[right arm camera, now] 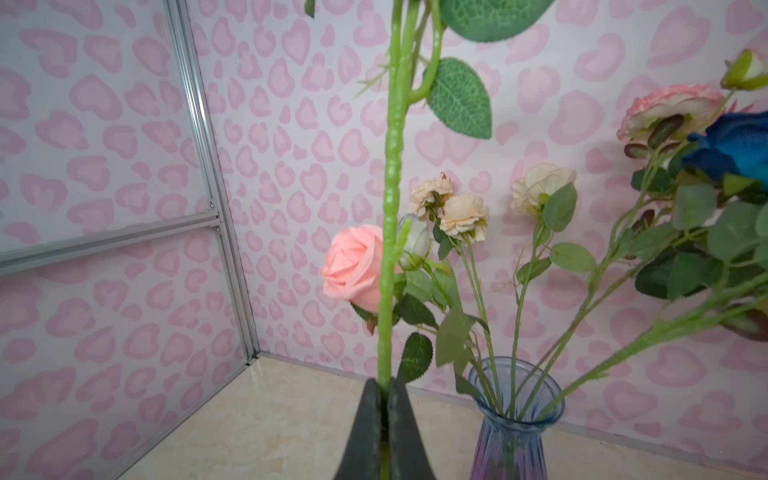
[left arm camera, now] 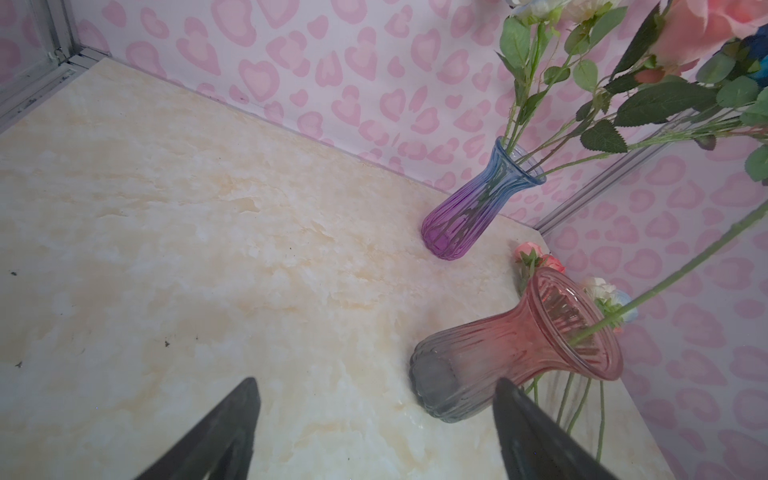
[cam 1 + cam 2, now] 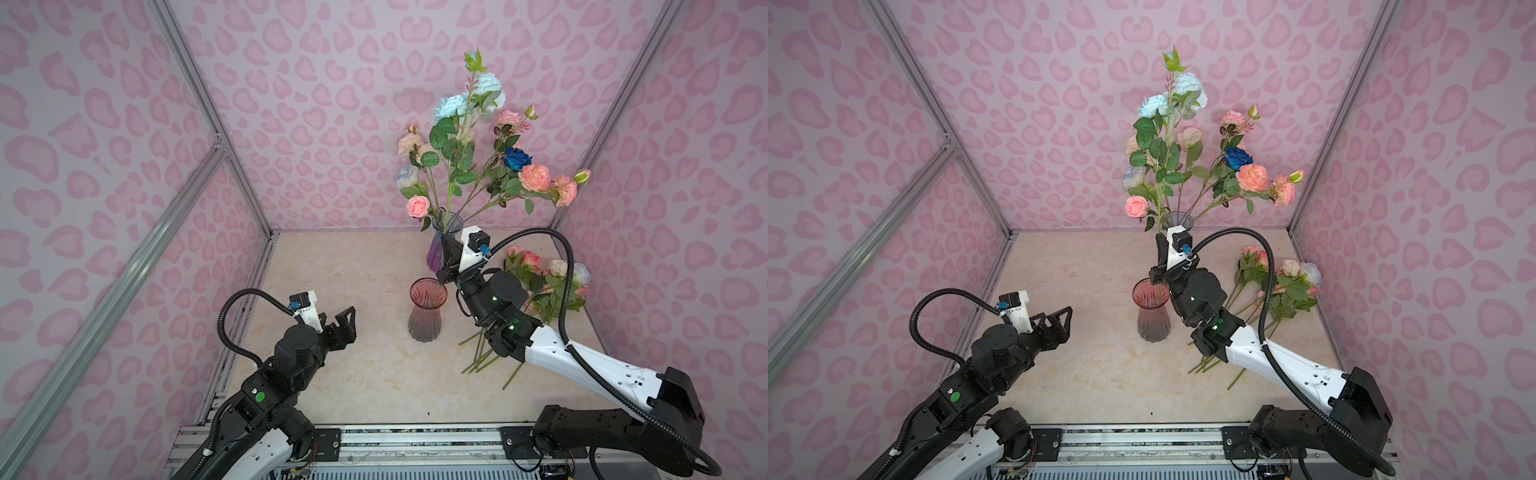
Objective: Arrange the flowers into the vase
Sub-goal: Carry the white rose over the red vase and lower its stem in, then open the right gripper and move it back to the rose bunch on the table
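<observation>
Our right gripper (image 1: 385,384) is clenched on a green flower stem (image 1: 390,208) whose lower end dips into the red vase (image 3: 427,309). Our left gripper (image 2: 376,384) hangs released over the table (image 3: 332,257) beside that vase. Most flowers (image 3: 534,178) stand in the blue-purple vase (image 2: 469,208) behind it, and loose flowers (image 3: 536,270) lie on the table to the right.

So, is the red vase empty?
Not empty: one green stem reaches into the mouth of the red vase; the shut right pincer grips it above.
</observation>
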Controlling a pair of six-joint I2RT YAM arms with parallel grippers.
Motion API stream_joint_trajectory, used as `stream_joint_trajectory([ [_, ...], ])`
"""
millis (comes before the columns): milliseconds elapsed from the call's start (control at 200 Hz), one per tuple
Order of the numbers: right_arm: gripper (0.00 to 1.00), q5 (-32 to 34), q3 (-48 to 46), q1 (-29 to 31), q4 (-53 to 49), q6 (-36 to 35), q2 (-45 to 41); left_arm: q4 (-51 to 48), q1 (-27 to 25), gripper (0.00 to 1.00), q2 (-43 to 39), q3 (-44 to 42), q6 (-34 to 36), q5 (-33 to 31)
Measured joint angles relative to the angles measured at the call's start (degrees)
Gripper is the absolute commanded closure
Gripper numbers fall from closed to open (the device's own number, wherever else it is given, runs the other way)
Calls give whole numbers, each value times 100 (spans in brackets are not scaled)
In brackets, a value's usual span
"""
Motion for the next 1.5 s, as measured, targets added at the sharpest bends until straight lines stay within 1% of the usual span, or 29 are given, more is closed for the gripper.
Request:
stream_joint_trajectory([
  [80,98,127,-269,46,42,140,-50,26,0,11,116,0,24,2],
  [170,95,273,-518,94,68,339,-83,81,0,11,267,0,28,63],
  [230,95,310,-612,114,70,466,-74,151,0,11,358,0,42,98],
  [325,92,428,-704,175,50,579,-46,195,0,11,457,-13,35,184],
  [530,90,492,-734,208,-286,1038,-42,334,0,11,542,-96,4,216],
  [655,86,492,-820,214,-516,1309,-63,343,0,11,728,-9,33,238],
  [730,86,492,-874,219,-621,1405,-87,409,0,11,807,39,44,267],
  [1005,76,422,-876,219,-1091,1755,-195,490,0,11,986,127,44,389],
  [1255,72,334,-874,273,-1574,1808,-682,544,0,11,1012,181,42,428],
  [1425,69,442,-872,321,-2197,1853,-1467,643,0,11,1014,151,37,474],
  [1500,64,605,-885,317,-2457,1856,-1908,649,0,11,1012,92,37,474],
])
